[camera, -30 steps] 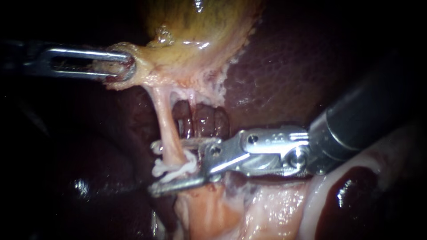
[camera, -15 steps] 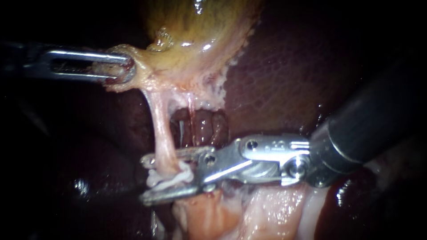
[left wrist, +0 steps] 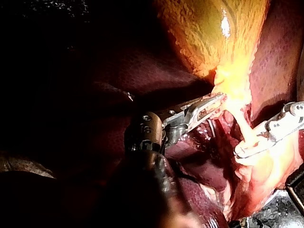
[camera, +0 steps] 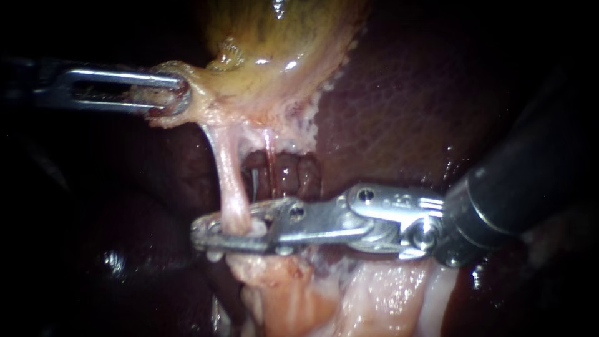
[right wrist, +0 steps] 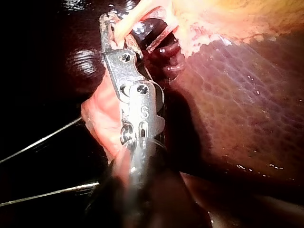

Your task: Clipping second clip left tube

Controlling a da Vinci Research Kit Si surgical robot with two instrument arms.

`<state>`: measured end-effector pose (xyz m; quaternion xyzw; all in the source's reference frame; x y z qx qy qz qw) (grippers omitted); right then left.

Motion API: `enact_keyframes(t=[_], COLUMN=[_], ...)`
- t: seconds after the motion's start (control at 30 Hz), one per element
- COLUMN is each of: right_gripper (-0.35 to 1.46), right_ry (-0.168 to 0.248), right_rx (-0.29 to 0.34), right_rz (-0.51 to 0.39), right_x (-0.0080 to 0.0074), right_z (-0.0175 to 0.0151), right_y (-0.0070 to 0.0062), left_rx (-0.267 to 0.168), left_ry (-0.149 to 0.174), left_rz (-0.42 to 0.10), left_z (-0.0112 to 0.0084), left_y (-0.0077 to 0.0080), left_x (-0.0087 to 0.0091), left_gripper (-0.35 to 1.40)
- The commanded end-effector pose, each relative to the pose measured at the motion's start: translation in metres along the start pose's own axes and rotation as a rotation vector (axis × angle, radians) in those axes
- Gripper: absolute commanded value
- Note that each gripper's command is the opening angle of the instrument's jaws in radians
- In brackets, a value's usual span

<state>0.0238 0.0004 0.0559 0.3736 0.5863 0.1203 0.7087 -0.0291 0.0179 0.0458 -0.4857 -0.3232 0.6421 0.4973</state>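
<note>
The left tube (camera: 229,181) is a pale pink strand running from the gallbladder (camera: 274,56) down to the fatty tissue below. My right instrument (camera: 204,232) comes in from the right, and its jaws lie together across the low end of this tube, shut on it. Only a sliver of white clip shows under the jaws. My left instrument (camera: 176,93) holds the gallbladder's pale lower edge, pulling it leftward. In the left wrist view my left instrument (left wrist: 214,102) grips that edge; my right instrument (left wrist: 247,151) crosses the tube (left wrist: 243,124). The right wrist view has my right instrument (right wrist: 108,26) around the tube (right wrist: 132,20).
Dark red liver (camera: 399,106) lies to the right of the tube and behind it. A thinner reddish strand (camera: 269,146) runs beside the left tube, over a dark window of tissue. Pale fatty tissue (camera: 293,293) sits below the right jaws. Two thin wires (right wrist: 42,142) cross beside my right shaft.
My right jaws, open around the tube and a white clip a second ago, have come together on it. The clip is now almost hidden. The left instrument holds still.
</note>
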Motion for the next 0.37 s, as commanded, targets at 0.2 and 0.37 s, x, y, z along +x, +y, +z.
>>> enact_keyframes(t=[0.2,0.37], right_gripper=[-0.35,-0.02], right_ry=[-0.010,-0.009], right_rx=[-0.001,-0.011], right_rz=[-0.001,-0.002], right_x=[0.0000,-0.0003], right_z=[-0.0003,-0.0005], right_y=[0.0003,0.0007], left_rx=[0.000,0.000], left_ry=[0.000,0.000], left_rz=[0.000,0.000], left_z=[0.0000,0.0001], left_y=[-0.0001,-0.0001], left_x=[0.0000,0.0000], left_gripper=[-0.35,-0.35])
